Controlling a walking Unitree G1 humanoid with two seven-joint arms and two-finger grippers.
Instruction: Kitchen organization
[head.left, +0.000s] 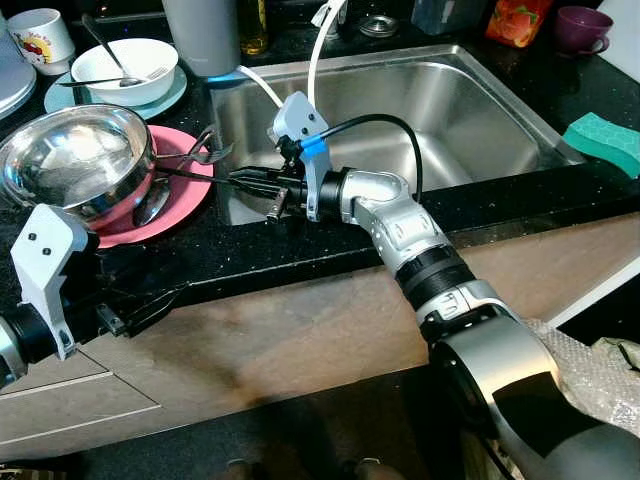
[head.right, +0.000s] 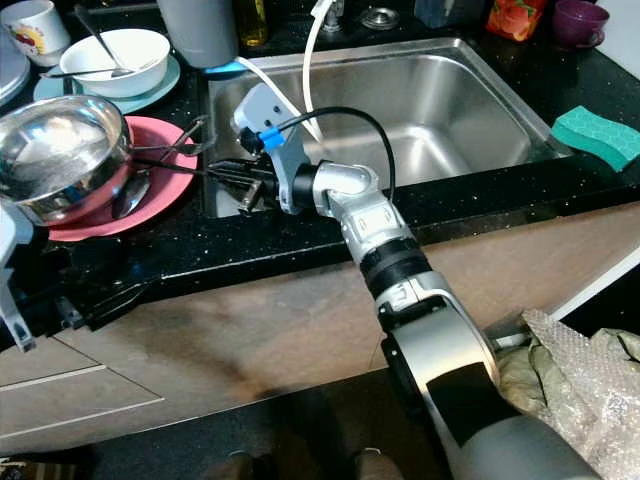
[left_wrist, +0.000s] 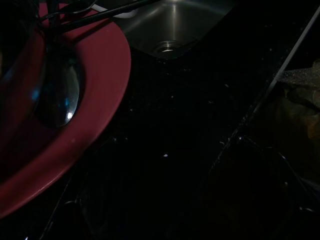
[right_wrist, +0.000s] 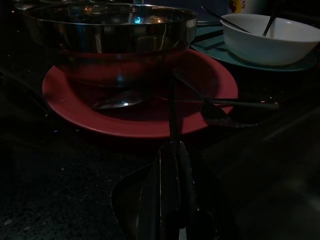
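Note:
A steel bowl sits on a pink plate on the black counter left of the sink. A spoon lies on the plate under the bowl's edge, and a fork rests at the plate's right rim. My right gripper reaches leftward from the sink's corner to the plate's rim. It is shut on a thin dark utensil handle, seen as a thin utensil handle in the right wrist view, whose far end is hidden by the bowl. My left gripper hangs low at the counter's front edge, below the plate.
A steel sink lies to the right with a green sponge on its right rim. Behind the plate are a white bowl with cutlery on a teal plate, a mug, a grey canister and a purple cup.

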